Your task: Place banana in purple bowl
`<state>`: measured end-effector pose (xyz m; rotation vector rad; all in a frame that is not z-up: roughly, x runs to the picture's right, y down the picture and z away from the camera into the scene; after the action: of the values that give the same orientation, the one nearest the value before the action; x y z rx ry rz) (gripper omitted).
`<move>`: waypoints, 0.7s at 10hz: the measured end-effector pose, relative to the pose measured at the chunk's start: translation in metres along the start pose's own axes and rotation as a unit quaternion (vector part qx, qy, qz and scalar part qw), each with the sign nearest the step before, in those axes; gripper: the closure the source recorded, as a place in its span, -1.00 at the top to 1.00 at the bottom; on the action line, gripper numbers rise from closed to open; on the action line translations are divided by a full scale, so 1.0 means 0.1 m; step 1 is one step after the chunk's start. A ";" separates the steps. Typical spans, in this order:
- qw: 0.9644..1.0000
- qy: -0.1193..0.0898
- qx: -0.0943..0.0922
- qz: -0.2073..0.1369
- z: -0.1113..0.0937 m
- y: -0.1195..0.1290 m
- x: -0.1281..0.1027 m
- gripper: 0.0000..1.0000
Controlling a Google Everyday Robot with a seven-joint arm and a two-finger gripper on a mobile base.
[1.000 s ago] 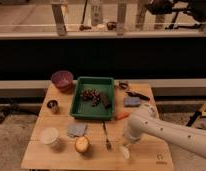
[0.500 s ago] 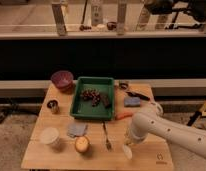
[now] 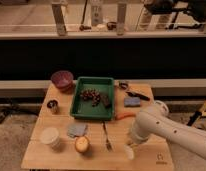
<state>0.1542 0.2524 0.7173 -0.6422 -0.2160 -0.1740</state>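
Note:
The purple bowl (image 3: 62,79) stands at the far left of the wooden table, left of the green tray (image 3: 76,102). My white arm reaches in from the right, and the gripper (image 3: 129,148) points down at the table's front, right of the fork (image 3: 106,136). A small pale shape at the gripper's tip looks like the banana (image 3: 128,153); the arm hides most of it. The gripper is far from the bowl, on the tray's other side.
The tray holds dark clustered items. An orange carrot (image 3: 125,116) lies by its front right corner. A small dark cup (image 3: 52,106), a white cup (image 3: 50,136), a grey cloth (image 3: 76,130) and a round orange object (image 3: 82,144) are at left front. A blue sponge (image 3: 132,101) is at right.
The arm has shifted slightly over the table's front right. The gripper has risen a little. No object on the table has moved.

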 end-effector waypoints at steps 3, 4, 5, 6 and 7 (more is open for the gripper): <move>1.000 -0.001 0.002 0.006 -0.07 0.00 -0.06 -0.93; 1.000 -0.001 0.003 0.010 -0.12 0.00 -0.05 -0.93; 1.000 -0.002 0.002 0.012 -0.13 0.01 -0.06 -0.93; 1.000 -0.003 0.003 0.013 -0.12 0.02 -0.10 -0.93; 1.000 -0.004 0.003 0.012 -0.11 0.01 -0.15 -0.93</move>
<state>0.1412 0.2474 0.7041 -0.6383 -0.2163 -0.1480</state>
